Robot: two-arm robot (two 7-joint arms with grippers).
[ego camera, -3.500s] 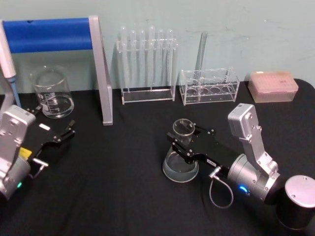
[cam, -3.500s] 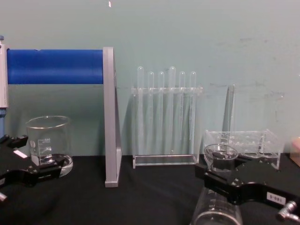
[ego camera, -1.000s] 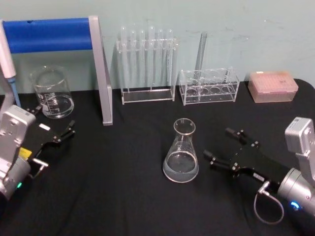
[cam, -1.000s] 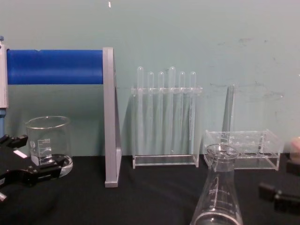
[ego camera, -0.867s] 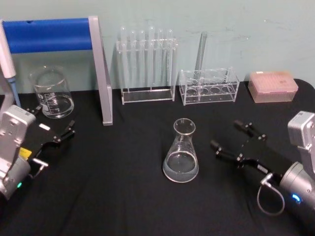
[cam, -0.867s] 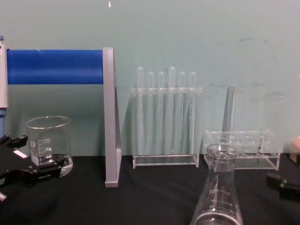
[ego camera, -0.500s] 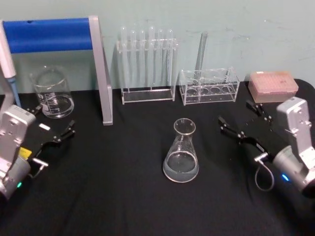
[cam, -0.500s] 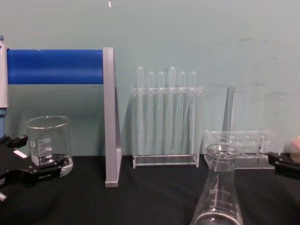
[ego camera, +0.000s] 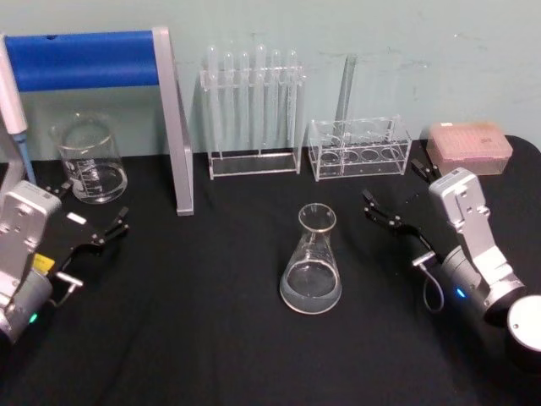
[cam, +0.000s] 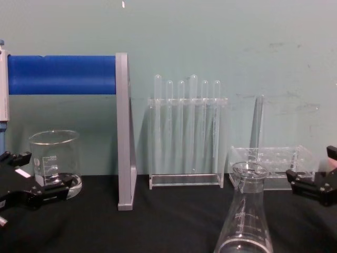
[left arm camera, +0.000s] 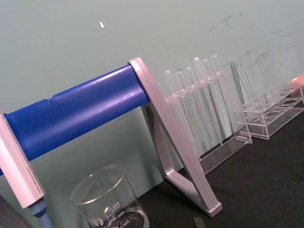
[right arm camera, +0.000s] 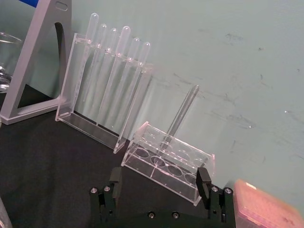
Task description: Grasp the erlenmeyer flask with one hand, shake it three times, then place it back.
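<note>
Flask: your flask [ego camera: 311, 260] stands upright and free on the black tabletop [ego camera: 211, 338], mid-scene.
Right claw: your right claw [ego camera: 396, 193] sits at 3 o'clock of the flask, well apart from it, fingers spread wide and gripping nothing.
Left claw: your left claw [ego camera: 91, 213] rests at 9 o'clock, fingers apart, just beside the beaker [ego camera: 89, 160].

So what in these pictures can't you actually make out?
- Erlenmeyer flask: its base is cut off by the chest view's bottom edge, and its graduation marks are too faint to read.
- Beaker: the printed scale is too small to read in the head view.
- Right gripper: one finger lies partly behind the arm's grey housing in the head view.
- Left gripper: cut off by the chest view's left edge.
</note>
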